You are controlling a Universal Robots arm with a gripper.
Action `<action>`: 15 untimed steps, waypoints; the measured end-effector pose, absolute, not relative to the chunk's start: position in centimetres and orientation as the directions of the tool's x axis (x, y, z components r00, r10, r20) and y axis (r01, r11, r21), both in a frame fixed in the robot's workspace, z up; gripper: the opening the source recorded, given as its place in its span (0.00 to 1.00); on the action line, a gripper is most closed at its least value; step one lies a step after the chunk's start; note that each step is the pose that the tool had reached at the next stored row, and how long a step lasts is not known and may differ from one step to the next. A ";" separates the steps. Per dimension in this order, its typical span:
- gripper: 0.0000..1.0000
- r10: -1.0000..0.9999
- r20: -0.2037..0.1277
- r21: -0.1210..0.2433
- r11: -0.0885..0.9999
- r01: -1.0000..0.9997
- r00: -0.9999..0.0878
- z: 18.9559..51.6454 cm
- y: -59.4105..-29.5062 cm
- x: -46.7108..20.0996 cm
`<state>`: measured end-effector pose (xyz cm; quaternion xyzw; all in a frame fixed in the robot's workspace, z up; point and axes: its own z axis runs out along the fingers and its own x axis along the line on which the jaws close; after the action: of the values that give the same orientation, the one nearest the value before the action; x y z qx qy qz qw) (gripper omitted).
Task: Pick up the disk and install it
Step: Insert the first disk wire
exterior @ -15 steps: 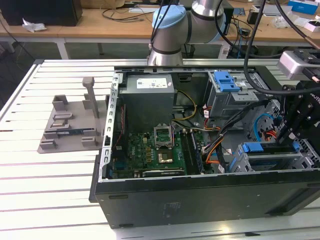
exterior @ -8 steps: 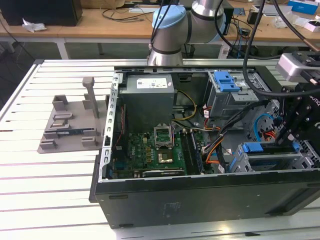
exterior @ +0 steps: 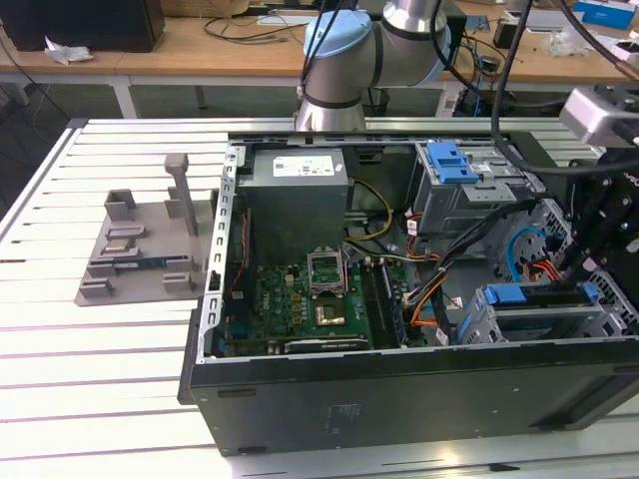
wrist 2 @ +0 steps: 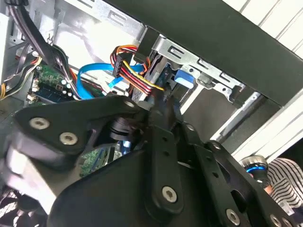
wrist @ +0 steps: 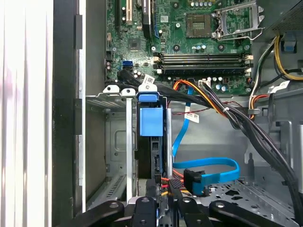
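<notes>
Just ahead of the pincer (wrist: 161,208), in the drive bay (wrist: 120,142) of the computer case (exterior: 399,384), we find the disk (wrist: 151,137) standing edge-on and apparently mostly seated; whether the pincer grips it we cannot tell, so we judge installation nearly done.

Slatted white table (exterior: 100,379) is carrying two things. Open PC case (exterior: 399,389) is lying on its side on it, directly under the claw (exterior: 599,239); the claw is sitting over the case's end at the exterior view's right. Grey fixture (exterior: 140,249) with upright posts is resting flat on the slats, well apart from the claw, beyond the case's far end. Bare slats are showing beside the case in the first wrist view too.
</notes>
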<state>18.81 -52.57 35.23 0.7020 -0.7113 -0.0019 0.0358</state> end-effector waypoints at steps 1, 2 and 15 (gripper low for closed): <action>0.16 -0.999 0.048 0.053 0.014 -0.998 -0.012 35.7 -52.5 18.8; 0.11 -0.999 0.048 0.053 0.014 -0.998 -0.012 36.0 -52.5 18.8; 0.11 -0.999 0.048 0.053 0.014 -0.998 -0.012 38.9 -52.5 18.8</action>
<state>18.81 -52.47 38.89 0.7020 -0.7113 -0.0019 0.0358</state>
